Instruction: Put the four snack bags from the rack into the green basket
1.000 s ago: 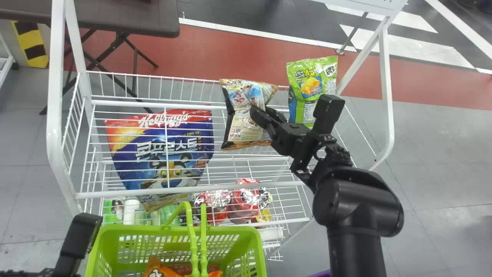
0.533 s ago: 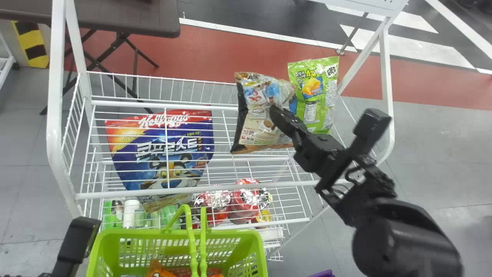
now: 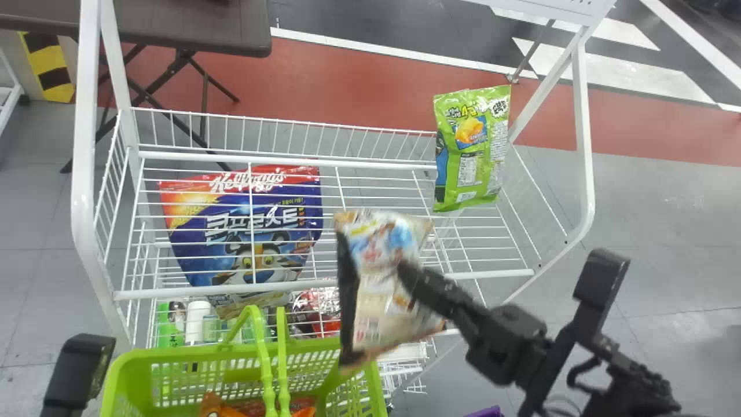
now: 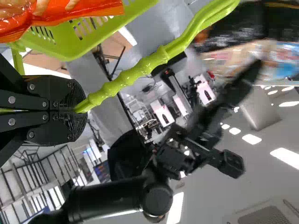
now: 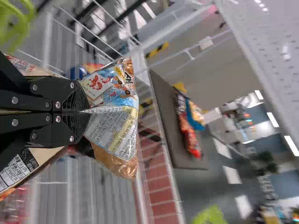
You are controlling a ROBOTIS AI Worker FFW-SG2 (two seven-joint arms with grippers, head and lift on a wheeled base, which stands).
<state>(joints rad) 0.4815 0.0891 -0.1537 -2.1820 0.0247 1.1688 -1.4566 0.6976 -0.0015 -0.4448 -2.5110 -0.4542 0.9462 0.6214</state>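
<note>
Bag of tan, blue and black printed film [image 3: 376, 260], clamped in the right end effector [image 3: 408, 278], near the right rim of the green perforated plastic basket [image 3: 191, 354]. Left end effector [image 3: 77, 370], closed on the lime plastic handle [image 3: 265, 359]. Shiny green snack bag [image 3: 472, 150], at the right of the white wire rack [image 3: 289, 160].

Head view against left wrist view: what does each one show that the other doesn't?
Head view: the white wire rack, the green snack bag and the blue cereal bag.

Left wrist view: the left gripper clamped on the basket handle, and ceiling lights.

Both: the green basket with an orange bag in it, and the right gripper holding a snack bag.
</note>
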